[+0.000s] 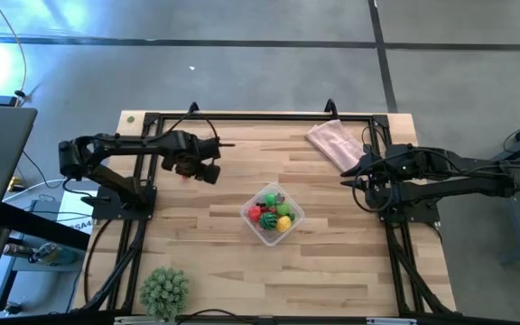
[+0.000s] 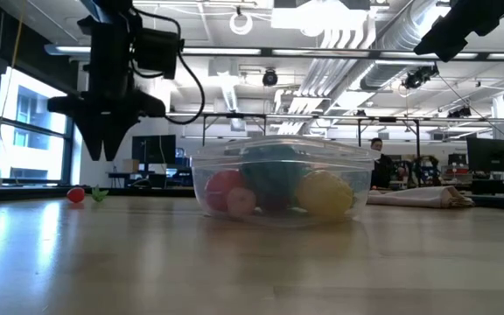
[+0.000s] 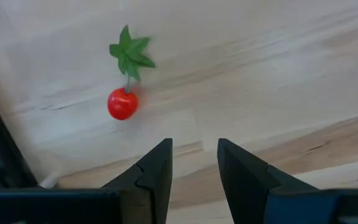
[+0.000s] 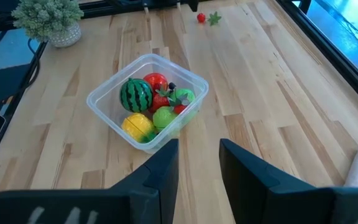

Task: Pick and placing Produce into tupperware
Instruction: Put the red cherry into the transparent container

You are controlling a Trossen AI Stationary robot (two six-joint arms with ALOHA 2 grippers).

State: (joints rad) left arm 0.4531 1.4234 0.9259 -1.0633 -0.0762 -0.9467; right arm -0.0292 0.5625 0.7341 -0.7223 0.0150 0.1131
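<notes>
The left gripper (image 3: 193,163) hangs above the bare wood at the left side of the table, pointing down, its two dark fingers (image 3: 154,171) parted by a narrow gap with nothing between them. Just beyond its tips lies a small red cherry (image 3: 122,104) with a green leaf (image 3: 130,52) on its stem, flat on the boards and apart from the fingers; in the low view the same red piece sits on the table to the left of the container, below the raised gripper. Toward the middle of the table stands the tupperware (image 1: 293,218), a clear squarish container with rounded corners, upright and open at the top. Inside it lie the rest of the produce: a dark-striped green watermelon (image 4: 135,95), a yellow fruit (image 4: 137,127), a light green fruit (image 4: 165,117) and a red one (image 4: 156,81), packed close and touching one another. The right gripper (image 4: 199,160) is held above the table's right side, well apart from the container, its fingers likewise slightly parted and empty. A pink cloth (image 1: 334,143) lies at the far right corner, near the right arm. A spiky pale-green ball plant (image 1: 164,289) in a pot stands at the near left corner of the table.
</notes>
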